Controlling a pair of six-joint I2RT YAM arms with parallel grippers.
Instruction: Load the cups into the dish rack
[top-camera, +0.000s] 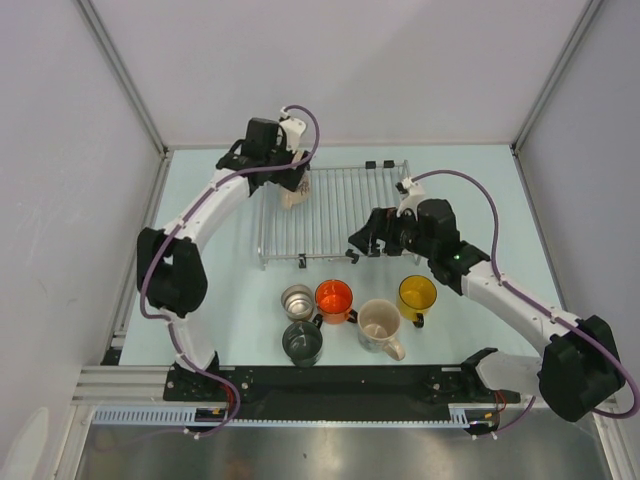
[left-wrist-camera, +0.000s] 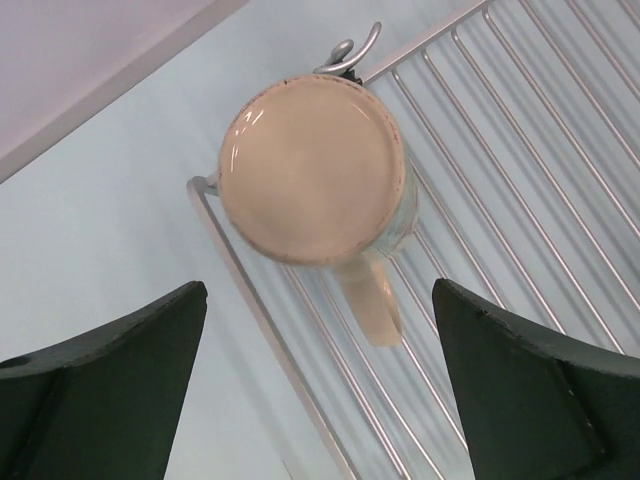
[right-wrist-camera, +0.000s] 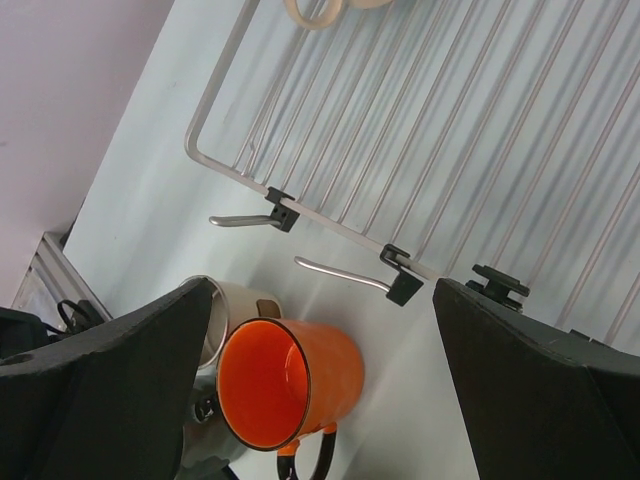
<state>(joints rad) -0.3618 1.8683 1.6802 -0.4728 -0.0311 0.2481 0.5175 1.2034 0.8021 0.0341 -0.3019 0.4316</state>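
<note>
Occupying a dish rack (top-camera: 335, 215) corner, a cream cup (left-wrist-camera: 310, 170) sits inverted.

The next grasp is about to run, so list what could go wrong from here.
1. The upturned cream handled mug sits at the very corner of the silver wire dish rack; the open left gripper could clip its handle on leaving and tip it off.
2. The glossy orange mug stands close beside the small steel mug; the open right gripper may knock that one while closing.
</note>
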